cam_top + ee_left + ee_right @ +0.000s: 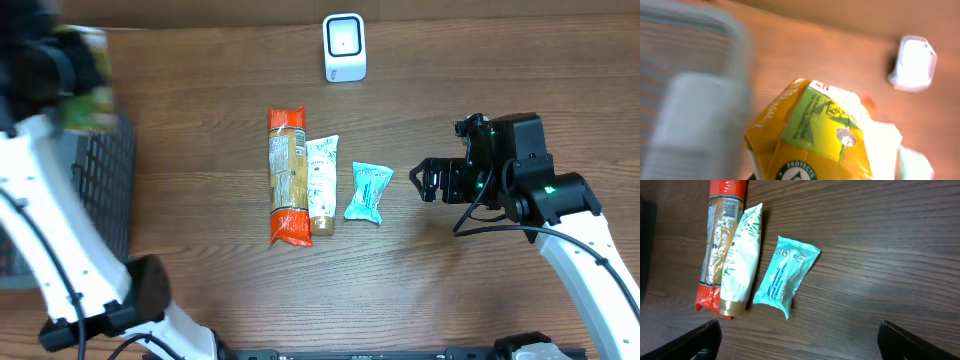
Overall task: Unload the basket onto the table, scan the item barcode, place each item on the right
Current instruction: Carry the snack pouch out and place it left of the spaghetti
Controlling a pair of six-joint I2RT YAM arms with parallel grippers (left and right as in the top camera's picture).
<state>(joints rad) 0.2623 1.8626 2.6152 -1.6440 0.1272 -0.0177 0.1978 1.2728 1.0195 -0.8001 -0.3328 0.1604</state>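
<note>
Holding the yellow-green carton [810,137] clenched in the left gripper [62,70] — best turn its barcode squarely toward the white scanner [345,47]; right gripper [800,339] hangs released.

L arm [40,220] & R arm [590,255] — white links, black joints, black cables; R tool [419,182] black, green LEDs behind.

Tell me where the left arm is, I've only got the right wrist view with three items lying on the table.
Observer: The left gripper is raised at the table's far left corner, shut on a yellow and green carton.
Operator: Anything near it?
Observer: A grey plastic basket sits at the table's left edge, just below it in the overhead view.
Operator: And the scanner?
Observer: A white scanner stands at the far edge, beyond the red-ended packet.
</note>
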